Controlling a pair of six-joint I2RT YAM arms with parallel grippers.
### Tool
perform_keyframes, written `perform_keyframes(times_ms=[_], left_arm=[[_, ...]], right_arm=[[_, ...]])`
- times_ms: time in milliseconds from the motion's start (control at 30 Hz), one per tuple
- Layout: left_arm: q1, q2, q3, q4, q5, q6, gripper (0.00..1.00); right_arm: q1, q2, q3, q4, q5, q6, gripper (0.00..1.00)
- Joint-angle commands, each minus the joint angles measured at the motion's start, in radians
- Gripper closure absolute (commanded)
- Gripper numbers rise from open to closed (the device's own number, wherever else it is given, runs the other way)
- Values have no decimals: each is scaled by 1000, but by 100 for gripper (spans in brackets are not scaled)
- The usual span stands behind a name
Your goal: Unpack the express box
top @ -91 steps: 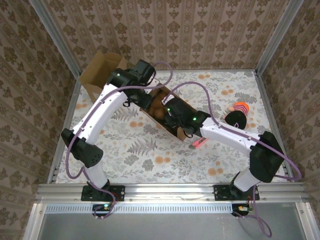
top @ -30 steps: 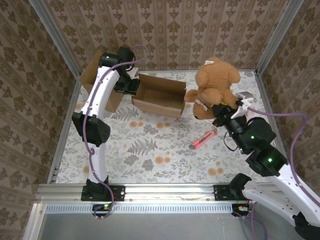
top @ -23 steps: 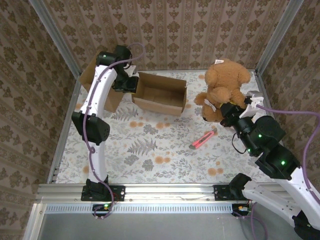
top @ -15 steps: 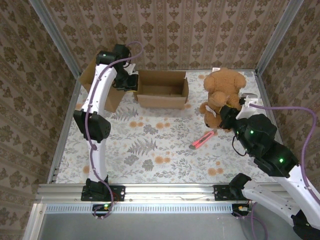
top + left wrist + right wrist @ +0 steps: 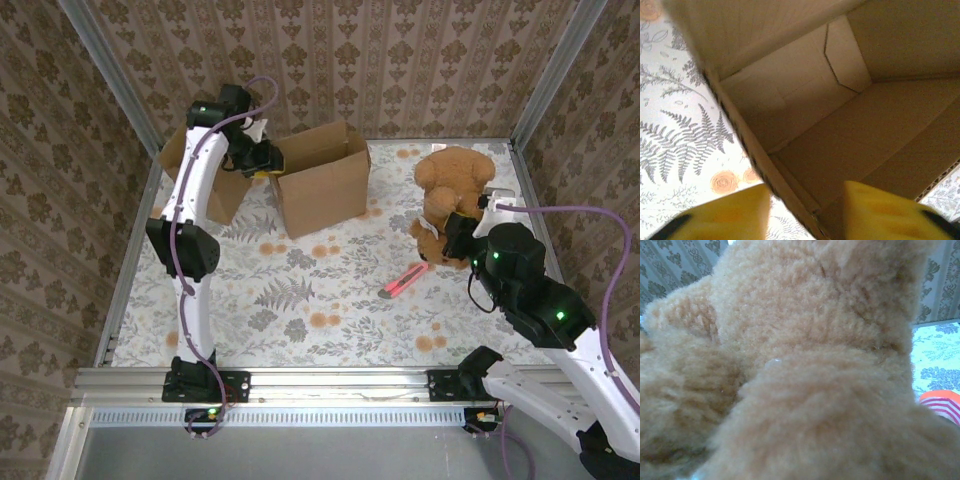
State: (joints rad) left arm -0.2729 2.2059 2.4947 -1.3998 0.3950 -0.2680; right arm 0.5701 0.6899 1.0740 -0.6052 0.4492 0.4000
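Cardboard express box (image 5: 322, 178) sits empty at far centre-left, your left gripper (image 5: 807, 202) parted astride its wall. Your right gripper (image 5: 453, 233) pinches the teddy bear (image 5: 452, 180) far right; releasing it looks next.

white arm links (image 5: 195, 185); black joints (image 5: 178, 250); purple cables (image 5: 570, 211); yellow-tipped jaws

Brown cardboard express box (image 5: 322, 180), open and empty, tilted at upper centre, opening facing up, fluffy tan teddy bear (image 5: 455, 190) at upper right
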Motion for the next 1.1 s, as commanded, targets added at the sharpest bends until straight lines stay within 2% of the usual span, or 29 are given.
perform_keyframes(times_ms=[0, 33, 100, 167, 200, 300, 400, 567, 733, 1067], left_arm=[[15, 4, 29, 58, 46, -7, 44], [17, -3, 31, 76, 48, -5, 35], [17, -23, 31, 106, 50, 5, 22], [15, -52, 30, 131, 47, 23, 3], [14, -66, 29, 141, 43, 29, 0], [0, -135, -4, 178, 15, 61, 0], [-32, -252, -124, 260, -27, 96, 0], [-93, -548, -493, 535, -79, 139, 0], [-107, -817, -817, 765, -88, 110, 0], [-124, -1099, -1090, 734, -149, 58, 0]], right_arm=[[-17, 4, 20, 8, 17, 22, 100], [-25, 8, 17, 10, 18, 19, 100], [-44, 19, 9, 15, 16, 10, 100], [-75, 41, 12, 14, 1, -2, 100], [-92, 55, 14, 17, -11, -7, 100], [-161, 107, 21, 32, -74, -19, 100], [-251, 175, 26, 61, -175, -16, 100], [-438, 331, 32, 144, -447, 62, 100], [-548, 493, 62, 227, -617, 146, 100], [-645, 828, 140, 389, -757, 397, 100]])
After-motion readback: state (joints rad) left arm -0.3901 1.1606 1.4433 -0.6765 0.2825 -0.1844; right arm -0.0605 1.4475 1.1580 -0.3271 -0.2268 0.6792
